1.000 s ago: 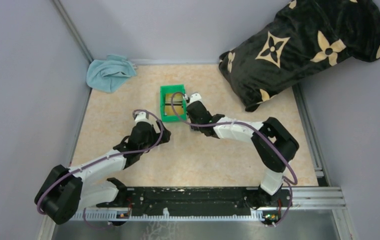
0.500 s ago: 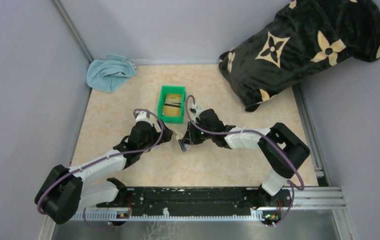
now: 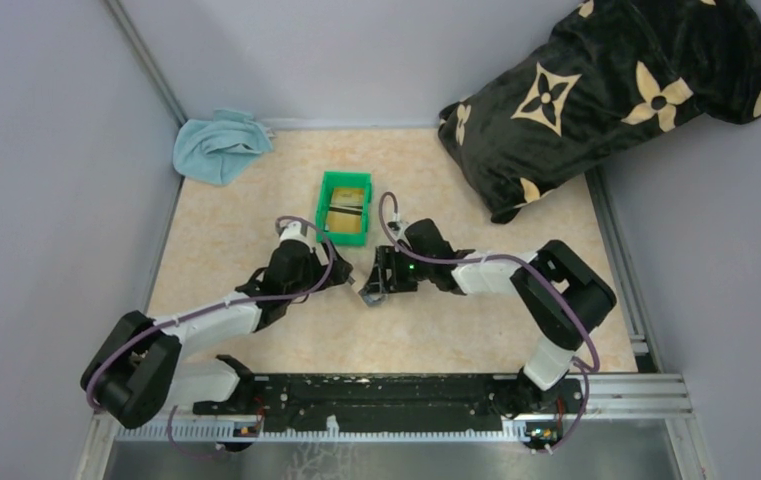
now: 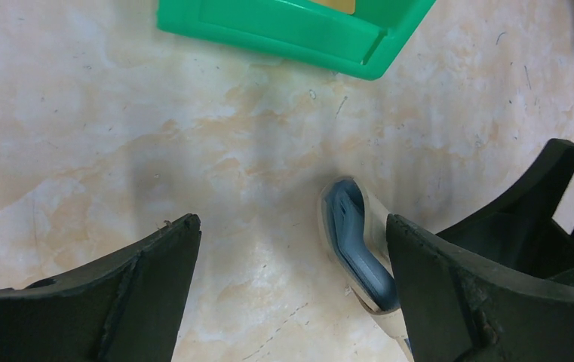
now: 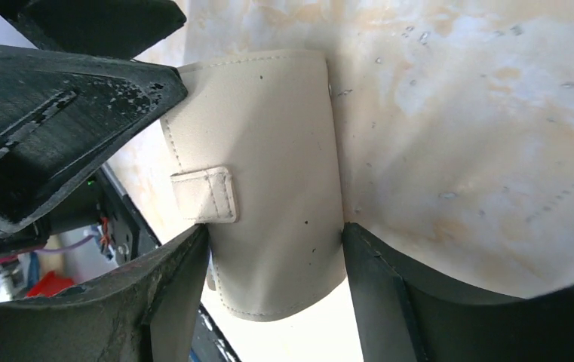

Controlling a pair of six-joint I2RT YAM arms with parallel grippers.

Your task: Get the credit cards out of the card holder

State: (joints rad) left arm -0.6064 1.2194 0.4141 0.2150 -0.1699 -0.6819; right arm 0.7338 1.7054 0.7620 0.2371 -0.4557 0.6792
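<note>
The card holder [image 3: 367, 291] stands tilted on the table just in front of the green bin [image 3: 328, 200]. In the right wrist view its tan face [image 5: 268, 188] fills the gap of my right gripper [image 5: 276, 228], with both side edges against the fingers. The holder's blue-grey inside [image 4: 355, 241] bows outward in the left wrist view. My left gripper [image 4: 291, 226] is wide open beside it, its right finger next to the holder. Gold-tan and black credit cards [image 3: 349, 218] lie in the bin. From above, both grippers [image 3: 348, 278] [image 3: 378, 284] meet at the holder.
A crumpled blue cloth [image 3: 218, 143] lies at the far left corner. A black pillow with tan flowers [image 3: 606, 90] leans at the far right. Grey walls close in the left, back and right sides. The arms' rail [image 3: 386, 390] runs along the near edge.
My right gripper came back from beside the bin with the holder, lowered it in front of the bin, and its jaws spread wider. The left arm shifted slightly right toward the holder.
</note>
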